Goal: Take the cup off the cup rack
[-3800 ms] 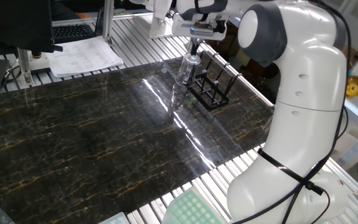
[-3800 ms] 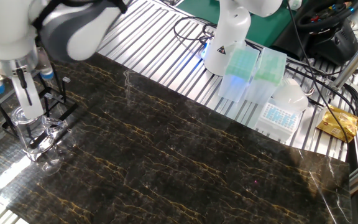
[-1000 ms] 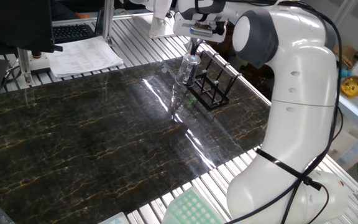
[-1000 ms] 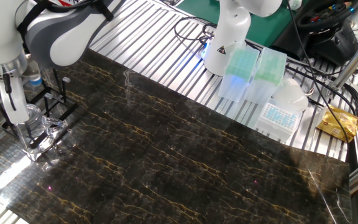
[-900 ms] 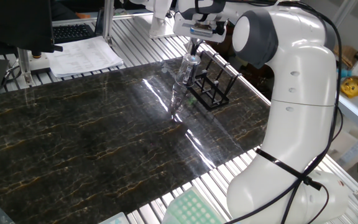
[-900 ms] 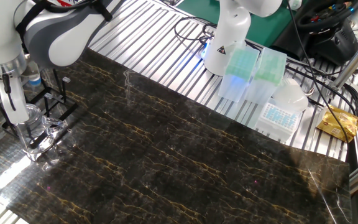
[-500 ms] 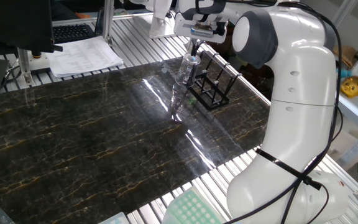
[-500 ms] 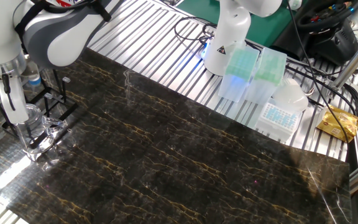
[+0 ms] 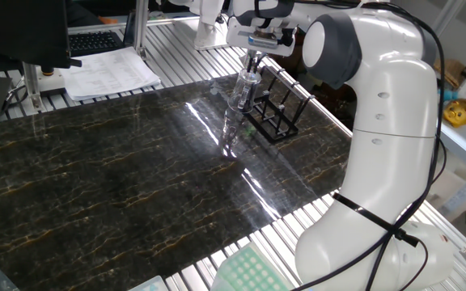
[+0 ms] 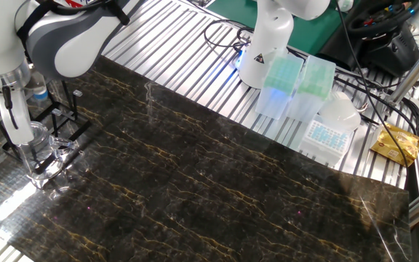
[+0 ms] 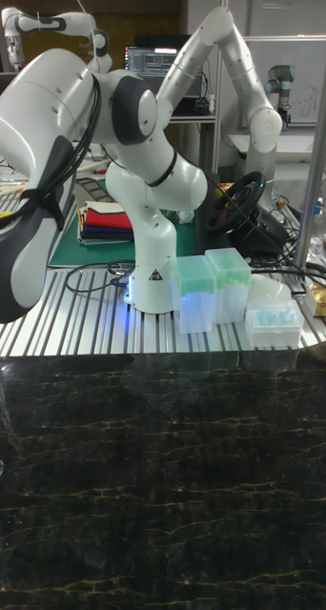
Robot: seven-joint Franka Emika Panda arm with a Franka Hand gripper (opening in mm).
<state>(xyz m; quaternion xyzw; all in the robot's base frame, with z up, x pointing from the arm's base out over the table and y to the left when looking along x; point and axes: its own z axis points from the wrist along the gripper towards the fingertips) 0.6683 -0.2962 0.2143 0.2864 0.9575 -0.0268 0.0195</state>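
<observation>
The cup [image 9: 244, 87] sits in the upper middle of one fixed view, upright and lifted clear of the dark table [image 9: 120, 186], just left of the rack [image 9: 275, 109]. In the other fixed view it shows at the left edge [image 10: 33, 138], with the rack [image 10: 57, 120] behind it. The glass looks empty, though glare makes that hard to judge.

The gripper [image 9: 254, 58] comes down from above with its fingers closed on the cup's rim; one white finger [image 10: 19, 116] reaches into the mouth.

In the tall fixed view the rack and gripper are out of frame; only the arm [image 11: 77, 124] and a sliver of the cup at the left edge show.

Compared with half a second ago and a second ago, nothing has visibly shifted: cup and gripper are in the same spot.
</observation>
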